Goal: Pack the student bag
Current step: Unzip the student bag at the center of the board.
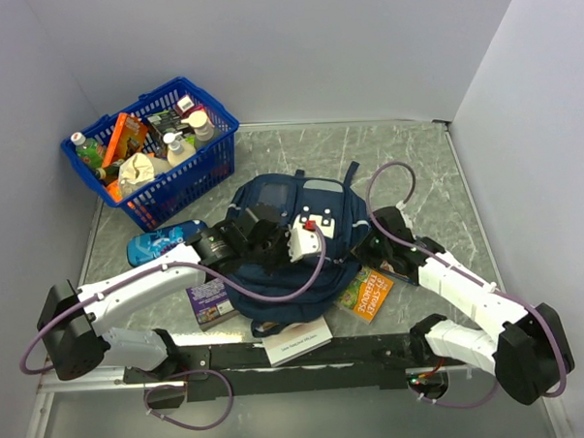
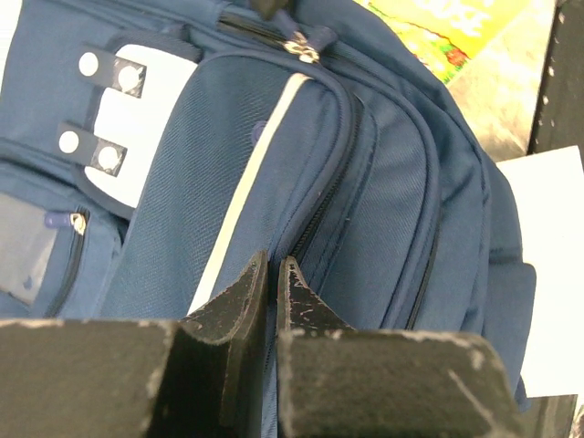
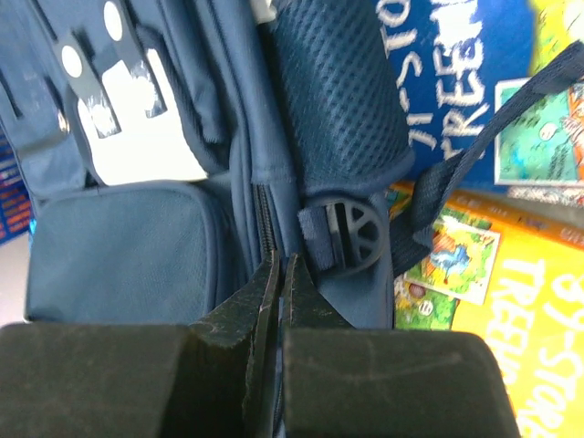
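Note:
The student bag [image 1: 276,192] lies flat in the middle of the table, navy with a paler front panel and white patches. My left gripper [image 1: 274,247] rests on top of it, and in the left wrist view the left gripper [image 2: 272,266] is shut on a thin ridge of the student bag [image 2: 383,182] at a curved zip line. The zip pulls [image 2: 301,46] sit further along that line. My right gripper [image 1: 373,246] is at the bag's right side. There the right gripper [image 3: 278,265] is shut on the student bag [image 3: 119,255], at the zip seam beside a mesh pocket [image 3: 333,91].
A blue basket [image 1: 189,180] full of bottles and packets stands at the back left. A blue pencil case [image 1: 162,242] and a purple book [image 1: 208,300] lie left of the bag. A yellow-green book [image 1: 366,293] lies right of it, a white card [image 1: 297,340] in front.

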Controlling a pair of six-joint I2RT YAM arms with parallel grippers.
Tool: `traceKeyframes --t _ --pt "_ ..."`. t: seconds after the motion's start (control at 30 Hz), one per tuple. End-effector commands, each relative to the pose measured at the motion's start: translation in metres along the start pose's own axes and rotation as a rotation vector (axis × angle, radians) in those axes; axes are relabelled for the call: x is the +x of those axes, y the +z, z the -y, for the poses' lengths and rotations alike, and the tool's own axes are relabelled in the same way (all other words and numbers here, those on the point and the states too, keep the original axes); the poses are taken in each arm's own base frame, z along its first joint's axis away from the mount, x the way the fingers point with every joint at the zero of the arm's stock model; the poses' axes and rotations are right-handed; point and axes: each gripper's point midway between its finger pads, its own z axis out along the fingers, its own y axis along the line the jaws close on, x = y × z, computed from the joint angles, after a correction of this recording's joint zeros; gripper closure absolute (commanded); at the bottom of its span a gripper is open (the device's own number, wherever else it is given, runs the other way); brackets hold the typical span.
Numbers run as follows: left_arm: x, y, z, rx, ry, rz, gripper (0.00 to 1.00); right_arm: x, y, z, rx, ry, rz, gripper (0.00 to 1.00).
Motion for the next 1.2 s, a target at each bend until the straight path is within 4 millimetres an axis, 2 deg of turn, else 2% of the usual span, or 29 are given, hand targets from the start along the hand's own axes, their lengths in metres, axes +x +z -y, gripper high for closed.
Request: traceKeyframes --t 0.0,0.1,0.17,0.23,0.27,0.33,0.4,0.47,0.5,0.57,0.6,0.63,0.7,0.73,0.77,0.8,0.83,0.87,0.93,1.03,1.17 --pt "-0.046 -0.015 -0.065 -0.267 -0.107 0.160 0.99 0.035 -0.019 0.006 0.015 -0.017 -0.145 1.00" --pt "-0.048 -0.015 -0.075 -0.287 -0.218 0.150 0.99 0.033 -0.026 -0.003 -0.031 0.012 -0.133 1.00" --pt "-0.049 -0.016 -0.071 -0.263 -0.283 0.122 0.99 0.026 -0.029 -0.013 -0.061 0.034 -0.116 1.00" --pt "-0.043 -0.006 -0.064 -0.224 -0.371 0.062 0.99 0.018 -0.035 -0.028 -0.096 0.044 -0.104 1.00" --pt "-0.053 -0.008 -0.068 -0.224 -0.401 0.062 0.99 0.014 -0.037 -0.032 -0.103 0.050 -0.093 1.00" --pt "-0.043 -0.001 -0.064 -0.206 -0.474 -0.012 0.99 0.004 -0.043 -0.041 -0.129 0.056 -0.063 1.00" --pt "-0.063 -0.005 -0.076 -0.229 -0.517 0.054 0.99 -0.008 -0.044 -0.046 -0.140 0.067 -0.033 1.00" --pt "-0.081 -0.012 -0.092 -0.268 -0.565 0.122 0.99 -0.017 -0.042 -0.044 -0.126 0.068 -0.009 1.00" --pt "-0.082 -0.014 -0.103 -0.285 -0.591 0.132 0.99 -0.022 -0.040 -0.041 -0.113 0.072 0.003 1.00" --pt "-0.083 -0.016 -0.105 -0.274 -0.598 0.129 0.99 -0.027 -0.038 -0.034 -0.089 0.046 0.022 1.00" --pt "-0.082 -0.018 -0.101 -0.255 -0.581 0.128 0.99 -0.026 -0.036 -0.026 -0.061 0.033 0.021 1.00" --pt "-0.071 -0.013 -0.092 -0.229 -0.555 0.106 0.99 -0.025 -0.034 -0.020 -0.041 0.018 0.024 1.00" --pt "-0.065 -0.014 -0.074 -0.146 -0.505 0.099 0.99 -0.015 -0.029 -0.001 -0.003 -0.038 0.002 1.00" --pt "-0.049 -0.010 -0.060 -0.094 -0.464 0.053 0.99 -0.011 -0.027 0.004 -0.006 -0.058 -0.012 1.00" --pt "-0.042 -0.009 -0.048 -0.045 -0.432 0.036 0.99 -0.002 -0.026 0.009 -0.013 -0.098 -0.049 1.00" --pt "-0.039 -0.015 -0.043 -0.037 -0.392 0.045 0.99 0.007 -0.024 0.020 -0.004 -0.117 -0.076 1.00" --pt "-0.020 -0.011 -0.032 -0.017 -0.382 0.012 0.99 0.010 -0.023 0.021 -0.026 -0.166 -0.087 1.00" --pt "-0.015 -0.017 -0.026 -0.005 -0.351 0.009 0.99 0.018 -0.023 0.025 -0.040 -0.188 -0.120 0.99" --pt "0.009 -0.017 -0.013 0.030 -0.303 -0.046 0.99 0.023 -0.024 0.028 -0.065 -0.267 -0.144 0.92" --pt "0.026 -0.020 0.000 0.072 -0.244 -0.084 0.99 0.026 -0.025 0.028 -0.086 -0.379 -0.173 0.66" --pt "0.031 -0.020 0.004 0.091 -0.207 -0.091 0.99 0.013 -0.025 0.007 -0.207 -0.549 -0.092 0.59"
